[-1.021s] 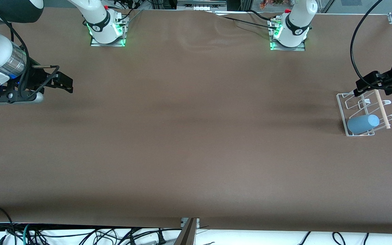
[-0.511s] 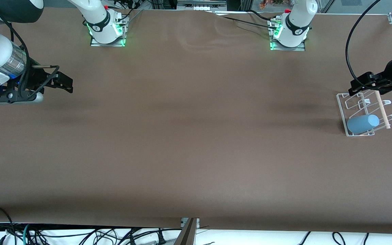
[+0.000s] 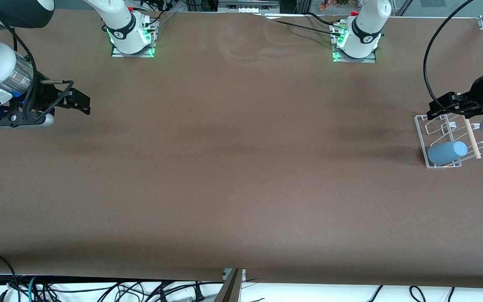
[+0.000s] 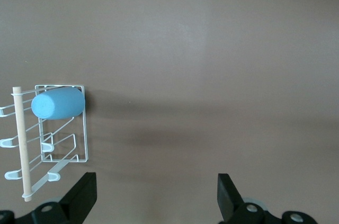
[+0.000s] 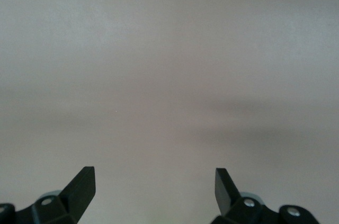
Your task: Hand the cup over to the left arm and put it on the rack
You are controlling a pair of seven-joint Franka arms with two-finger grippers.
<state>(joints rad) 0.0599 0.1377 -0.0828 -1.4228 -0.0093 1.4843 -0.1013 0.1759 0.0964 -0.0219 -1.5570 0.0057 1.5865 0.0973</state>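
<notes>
The small light-blue plastic cup (image 3: 447, 152) lies on its side in the white wire rack (image 3: 421, 132), against its pale wooden rod (image 3: 472, 138). The left gripper (image 3: 433, 110) hangs released over the rack's farther end. The right gripper (image 3: 83, 102) waits, released, over the brown table (image 3: 241, 167).

The cup (image 3: 447, 152) (image 4: 58, 102), a plain light-blue tumbler, lies tipped on its side in the rack (image 3: 421, 133) (image 4: 83, 136), at the rack's end nearer the front camera. The rack is white wire with a pale wooden rod across its top, standing on the tabletop at the left arm's end. The left arm's hand (image 3: 445, 103) (image 4: 156, 197) hangs spread wide and empty over the rack's farther end.
</notes>
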